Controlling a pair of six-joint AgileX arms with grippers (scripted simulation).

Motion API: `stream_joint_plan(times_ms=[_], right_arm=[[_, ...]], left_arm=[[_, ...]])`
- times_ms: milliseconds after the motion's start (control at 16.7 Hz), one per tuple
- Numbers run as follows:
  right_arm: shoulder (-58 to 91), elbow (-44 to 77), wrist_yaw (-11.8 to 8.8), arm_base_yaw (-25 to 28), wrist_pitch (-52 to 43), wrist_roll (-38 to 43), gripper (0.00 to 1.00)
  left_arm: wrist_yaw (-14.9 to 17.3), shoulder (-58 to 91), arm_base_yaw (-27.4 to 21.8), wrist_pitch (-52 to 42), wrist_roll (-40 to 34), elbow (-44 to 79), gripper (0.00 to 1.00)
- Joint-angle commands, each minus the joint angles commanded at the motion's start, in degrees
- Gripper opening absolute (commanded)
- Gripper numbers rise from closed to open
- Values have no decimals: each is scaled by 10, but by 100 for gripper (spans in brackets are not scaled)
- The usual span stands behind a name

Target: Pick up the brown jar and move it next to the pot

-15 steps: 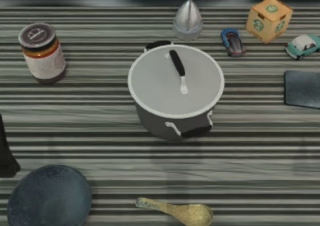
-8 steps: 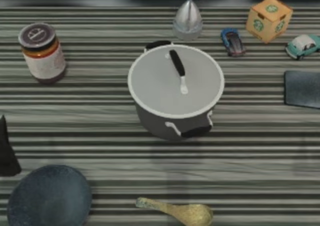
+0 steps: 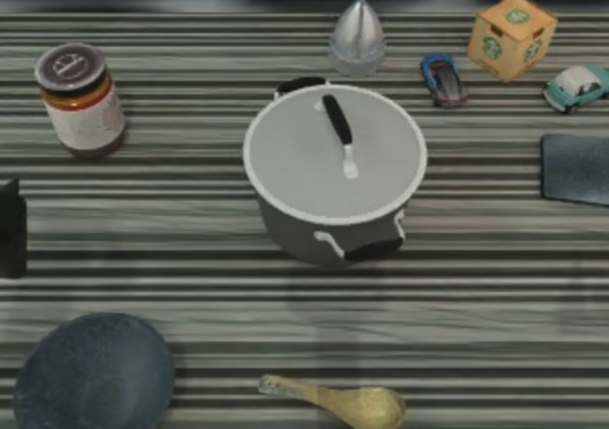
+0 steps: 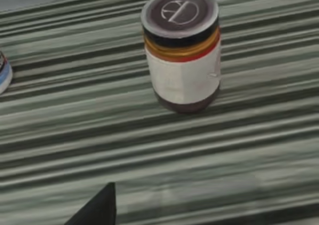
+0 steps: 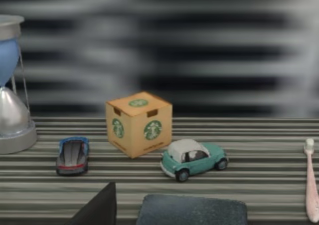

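Observation:
The brown jar stands upright at the table's far left, with a white label, an orange neck band and a dark lid; the left wrist view shows it straight ahead. The grey pot with its flat lid and black handles sits mid-table, well right of the jar. My left gripper is at the left edge, nearer than the jar and clear of it, open and empty. Only one of its dark fingers shows. My right gripper is outside the top view; one finger shows, open and holding nothing.
A dark blue speckled bowl and a gold spoon lie along the near edge. An hourglass, a blue toy car, a cardboard box and a teal car line the back. A dark pad lies at the right.
My left gripper has moved along the left edge toward the far side, closer to the jar. The jar, the pot and everything else stay put.

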Motion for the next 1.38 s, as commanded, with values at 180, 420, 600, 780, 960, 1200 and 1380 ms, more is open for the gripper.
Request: stream_joint_plan(times_ms=[180, 420, 600, 780, 960, 1200, 1380], right_arm=[[0, 0, 0, 0, 0, 0, 100], [0, 0, 0, 0, 0, 0, 100], [0, 0, 0, 0, 0, 0, 100], [0, 0, 0, 0, 0, 0, 100], [0, 0, 0, 0, 0, 0, 100], [0, 0, 0, 0, 0, 0, 100], [0, 0, 0, 0, 0, 0, 100]], left_arm=[[14, 135, -2, -72, 45, 160, 100], [29, 321, -2, -164, 110, 399, 100], [37, 463, 0, -232, 158, 580, 100], [42, 608, 3, -303, 203, 745, 100], [45, 752, 6, -377, 242, 885, 100], [45, 926, 10, -473, 282, 1022, 100], [44, 1023, 13, -530, 301, 1084, 100]])
